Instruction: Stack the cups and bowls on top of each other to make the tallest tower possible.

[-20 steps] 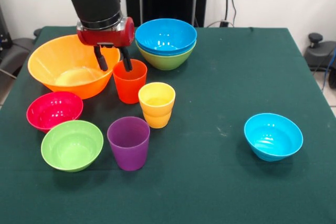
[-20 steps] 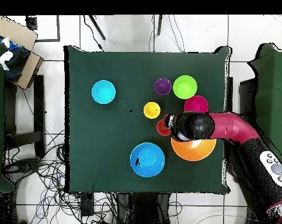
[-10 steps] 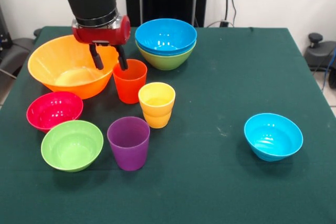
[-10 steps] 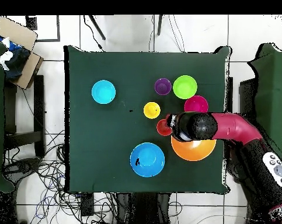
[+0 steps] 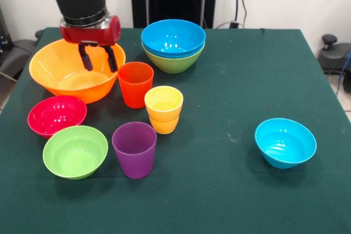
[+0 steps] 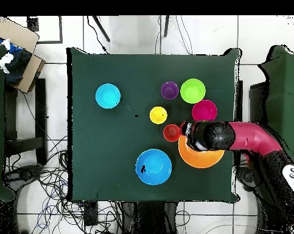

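Observation:
My gripper (image 5: 98, 58) is open and empty, hanging over the near rim of the huge orange-yellow bowl (image 5: 60, 64), just left of the orange-red cup (image 5: 135, 84). In the overhead view the arm covers the gripper above that bowl (image 6: 201, 159). The yellow cup (image 5: 163, 108) and purple cup (image 5: 134, 149) stand in front of the orange-red cup. A short pile of two blue bowls (image 5: 173, 38) in a green bowl (image 5: 174, 62) stands at the back. The pink-red bowl (image 5: 56, 114), small green bowl (image 5: 75, 150) and light-blue bowl (image 5: 285, 142) stand apart.
The green table (image 5: 230, 190) ends close behind the pile. Cardboard boxes (image 6: 18, 52) and cables lie on the floor beside the table in the overhead view.
My gripper drew away from the orange-red cup and moved left in the front view, over the orange-yellow bowl. The cup stayed in place.

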You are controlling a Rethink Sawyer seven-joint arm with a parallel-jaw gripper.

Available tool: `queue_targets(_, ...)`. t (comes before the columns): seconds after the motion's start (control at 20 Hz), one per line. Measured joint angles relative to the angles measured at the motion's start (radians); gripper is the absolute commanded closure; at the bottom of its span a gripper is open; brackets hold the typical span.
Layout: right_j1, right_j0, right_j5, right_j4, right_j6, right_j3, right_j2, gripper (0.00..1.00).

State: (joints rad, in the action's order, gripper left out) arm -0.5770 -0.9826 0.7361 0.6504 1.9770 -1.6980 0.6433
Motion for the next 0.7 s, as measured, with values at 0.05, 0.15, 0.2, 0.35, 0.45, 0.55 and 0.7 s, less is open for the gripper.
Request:
queue_targets(0.05, 0.0, -0.004, 0.0, 0.004, 0.0, 0.0, 0.0, 0.0)
queue_targets(0.15, 0.0, -0.014, 0.0, 0.022, 0.0, 0.0, 0.0, 0.0)
queue_targets(0.2, 0.0, -0.014, 0.0, 0.026, 0.0, 0.0, 0.0, 0.0)
queue_targets(0.35, 0.003, -0.014, 0.0, 0.061, 0.0, 0.0, -0.003, 0.0)
queue_targets(0.45, 0.007, -0.013, 0.0, 0.075, 0.0, 0.0, -0.005, 0.0)
queue_targets(0.55, 0.012, -0.012, 0.0, 0.085, 0.0, 0.0, -0.007, 0.0)
queue_targets(0.7, 0.023, -0.005, 0.0, 0.108, 0.0, 0.0, -0.013, 0.0)
